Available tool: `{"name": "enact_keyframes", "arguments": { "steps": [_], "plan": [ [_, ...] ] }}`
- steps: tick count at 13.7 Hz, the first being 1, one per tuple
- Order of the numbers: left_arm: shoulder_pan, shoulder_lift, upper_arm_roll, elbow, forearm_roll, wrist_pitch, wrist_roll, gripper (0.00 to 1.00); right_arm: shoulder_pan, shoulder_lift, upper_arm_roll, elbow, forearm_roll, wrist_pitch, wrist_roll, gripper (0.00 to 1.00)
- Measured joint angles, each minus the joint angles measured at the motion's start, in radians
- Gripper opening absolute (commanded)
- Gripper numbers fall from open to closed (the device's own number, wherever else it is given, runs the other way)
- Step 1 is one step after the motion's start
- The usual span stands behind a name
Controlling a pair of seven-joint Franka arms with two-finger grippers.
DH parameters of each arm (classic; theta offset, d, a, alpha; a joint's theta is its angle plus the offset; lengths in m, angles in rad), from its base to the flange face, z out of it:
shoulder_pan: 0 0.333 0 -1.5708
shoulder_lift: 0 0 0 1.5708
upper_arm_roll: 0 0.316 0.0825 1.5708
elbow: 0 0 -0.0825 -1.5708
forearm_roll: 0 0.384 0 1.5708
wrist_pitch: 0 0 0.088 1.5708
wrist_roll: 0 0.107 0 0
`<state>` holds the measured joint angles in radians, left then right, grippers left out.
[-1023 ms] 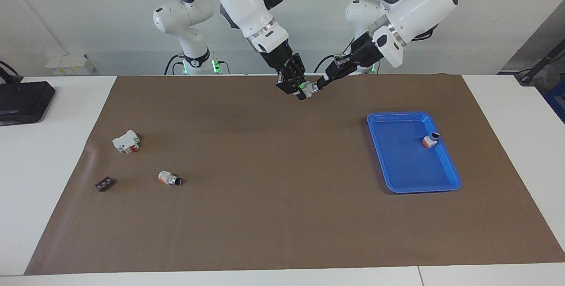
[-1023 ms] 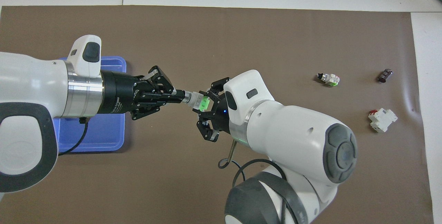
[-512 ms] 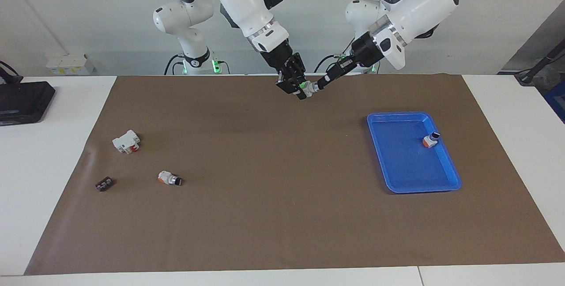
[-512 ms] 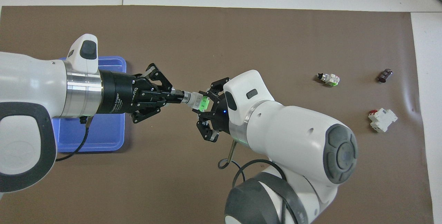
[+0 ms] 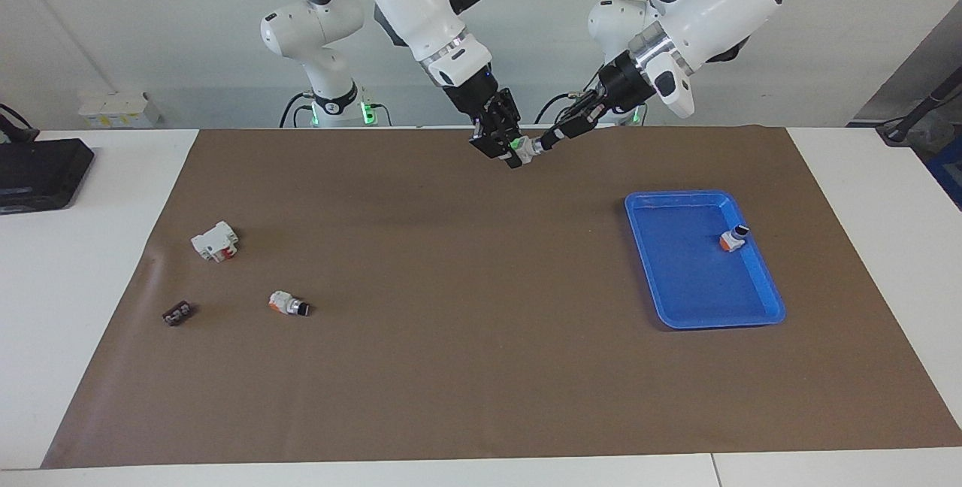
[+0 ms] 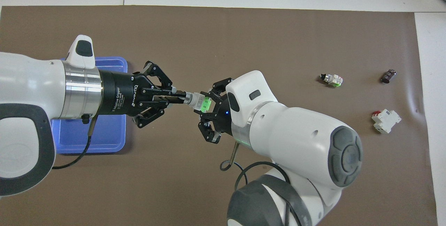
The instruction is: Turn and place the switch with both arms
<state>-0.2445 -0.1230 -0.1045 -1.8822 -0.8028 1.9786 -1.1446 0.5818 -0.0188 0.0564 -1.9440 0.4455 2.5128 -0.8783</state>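
Observation:
The switch (image 5: 524, 149) (image 6: 201, 101) hangs in the air over the brown mat (image 5: 466, 307), tilted between the two grippers, its knob end higher. Its green block end sits in my right gripper (image 5: 512, 148) (image 6: 209, 106), which is shut on it. The left gripper (image 5: 544, 143) (image 6: 182, 97) reaches in from the blue tray's end of the table. It is shut on the switch's black knob tip, and its outer links splay to the sides.
A blue tray (image 5: 691, 276) (image 6: 104, 142) lies toward the left arm's end, holding an orange-ended switch (image 5: 733, 237). Toward the right arm's end lie another orange-ended switch (image 5: 288, 303) (image 6: 331, 79), a white and red block (image 5: 215, 240) (image 6: 386, 121) and a small dark part (image 5: 177, 313) (image 6: 388, 76).
The left arm's wrist has rolled about its own axis while still gripping the knob tip. The right gripper and the switch's green end have stayed in place.

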Motion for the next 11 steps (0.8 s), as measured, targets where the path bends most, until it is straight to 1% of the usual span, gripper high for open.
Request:
{"name": "enact_keyframes", "arguments": {
  "steps": [5,8,11],
  "plan": [
    [0.000,0.000,0.000,0.002,0.008,-0.001,-0.109,0.00,0.001,0.000,0.000,0.000,0.000,0.001,0.000,0.00],
    [-0.001,0.000,-0.008,0.019,0.074,-0.011,-0.257,0.00,0.002,0.001,0.004,0.000,0.000,0.001,0.000,0.00],
    [-0.003,-0.001,-0.011,0.024,0.103,-0.014,-0.388,0.00,0.002,0.002,0.006,0.000,0.000,0.001,0.000,0.00]
  ]
}}
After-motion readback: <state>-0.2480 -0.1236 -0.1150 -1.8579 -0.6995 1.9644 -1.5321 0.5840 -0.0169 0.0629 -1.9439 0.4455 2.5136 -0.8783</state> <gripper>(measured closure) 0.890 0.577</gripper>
